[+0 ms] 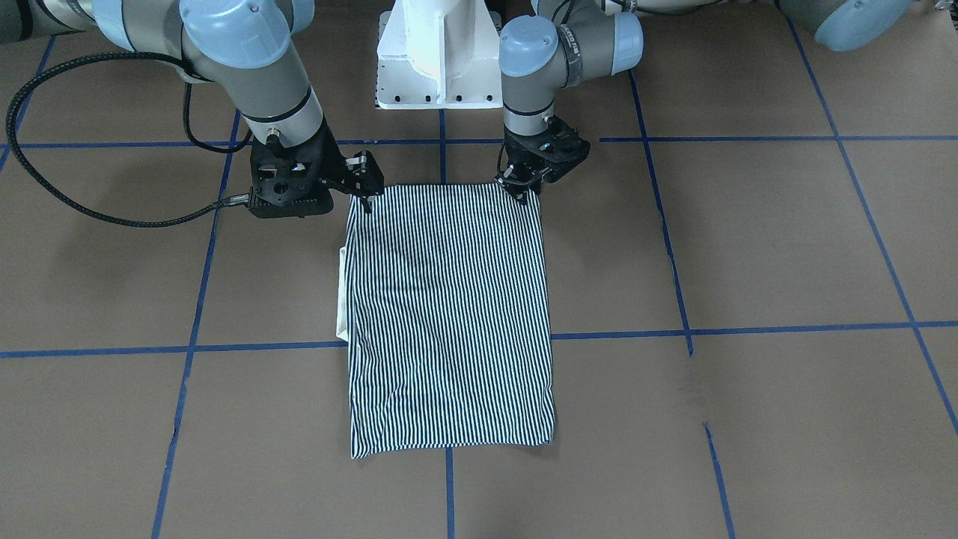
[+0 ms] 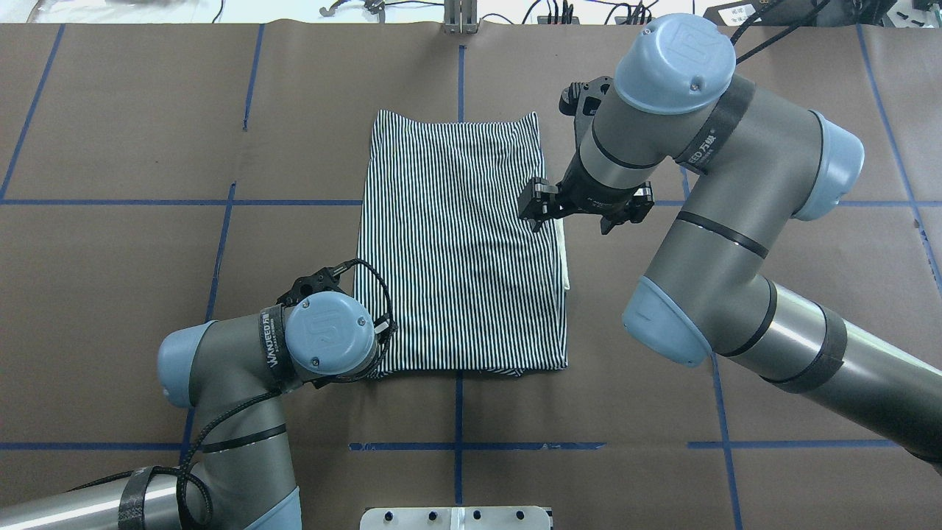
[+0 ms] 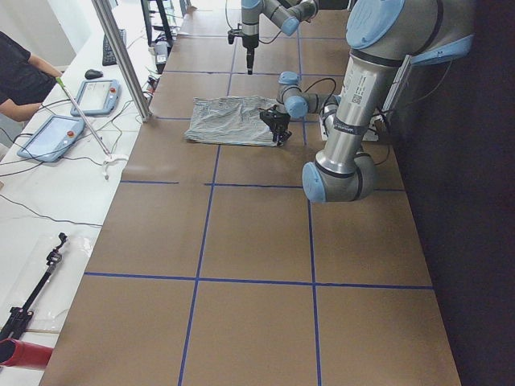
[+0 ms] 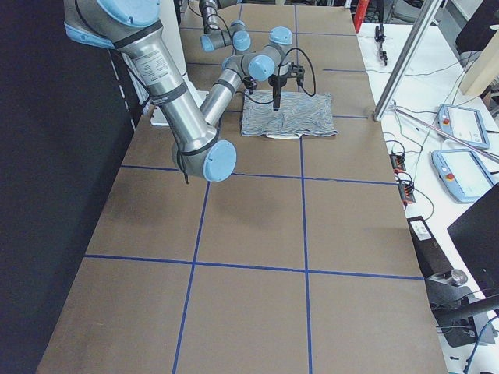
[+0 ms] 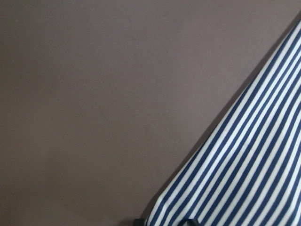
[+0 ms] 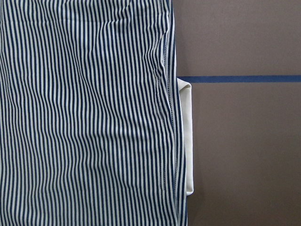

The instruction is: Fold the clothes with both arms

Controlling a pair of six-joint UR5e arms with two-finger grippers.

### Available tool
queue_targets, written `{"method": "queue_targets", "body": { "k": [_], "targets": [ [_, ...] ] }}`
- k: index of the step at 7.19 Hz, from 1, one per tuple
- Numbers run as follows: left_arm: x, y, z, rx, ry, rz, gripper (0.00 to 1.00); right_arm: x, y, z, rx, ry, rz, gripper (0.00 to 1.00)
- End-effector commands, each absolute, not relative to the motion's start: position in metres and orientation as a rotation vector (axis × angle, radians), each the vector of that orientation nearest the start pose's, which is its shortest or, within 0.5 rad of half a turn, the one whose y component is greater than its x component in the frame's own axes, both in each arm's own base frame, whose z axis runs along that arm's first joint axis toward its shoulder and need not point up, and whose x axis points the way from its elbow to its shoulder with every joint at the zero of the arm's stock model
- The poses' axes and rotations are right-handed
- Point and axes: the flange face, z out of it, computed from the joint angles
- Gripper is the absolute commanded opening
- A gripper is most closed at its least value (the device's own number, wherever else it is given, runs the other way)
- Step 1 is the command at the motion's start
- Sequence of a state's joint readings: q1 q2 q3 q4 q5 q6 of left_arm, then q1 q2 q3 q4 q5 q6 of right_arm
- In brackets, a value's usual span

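The striped polo shirt [image 1: 449, 314] lies folded into a flat rectangle in the middle of the table [image 1: 748, 239]. It also shows in the overhead view [image 2: 464, 250]. Its white collar [image 2: 564, 258] pokes out from under the edge on my right side, as the right wrist view shows [image 6: 186, 141]. My left gripper [image 1: 522, 196] is low at the shirt's near corner on my left, its fingers still partly open, closing on the cloth. In the overhead view its own wrist hides it. My right gripper [image 2: 536, 221] hangs open and empty above the shirt's right edge.
The white pedestal base [image 1: 438, 67] stands just behind the shirt's near edge. Blue tape lines [image 1: 748, 328] cross the brown table. In the left side view a side bench holds tablets [image 3: 96, 96] and cables, with an operator beside it.
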State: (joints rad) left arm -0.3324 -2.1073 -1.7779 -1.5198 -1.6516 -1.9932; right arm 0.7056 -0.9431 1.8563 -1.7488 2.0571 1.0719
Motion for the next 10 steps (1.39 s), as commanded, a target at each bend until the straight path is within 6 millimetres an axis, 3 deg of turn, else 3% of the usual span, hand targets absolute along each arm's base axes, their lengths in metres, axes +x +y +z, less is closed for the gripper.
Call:
{"method": "queue_targets", "body": {
  "k": [1, 2, 4, 6, 7, 10],
  "targets": [
    [0.57, -0.329, 0.275, -0.111, 0.702, -0.696, 0.08, -0.417, -0.47, 0.195, 0.025, -0.855, 0.016, 1.0],
    [0.569, -0.327, 0.278, -0.106, 0.691, -0.688, 0.0, -0.416, -0.47, 0.194, 0.028, -0.855, 0.017, 1.0],
    [0.568, -0.319, 0.274, -0.089, 0.686, -0.618, 0.0, -0.416, -0.47, 0.195, 0.027, -0.854, 0.019, 1.0],
    [0.549, -0.319, 0.253, -0.046, 0.733, -0.519, 0.0, -0.416, -0.47, 0.196, 0.018, -0.854, 0.038, 1.0],
    [0.546, -0.318, 0.254, -0.032, 0.734, -0.483, 0.0, -0.419, -0.467, 0.196, -0.004, -0.855, 0.072, 1.0],
    [0.544, -0.318, 0.248, 0.024, 0.758, -0.343, 0.0, -0.442, -0.439, 0.196, -0.125, -0.889, 0.267, 1.0]
  ]
}}
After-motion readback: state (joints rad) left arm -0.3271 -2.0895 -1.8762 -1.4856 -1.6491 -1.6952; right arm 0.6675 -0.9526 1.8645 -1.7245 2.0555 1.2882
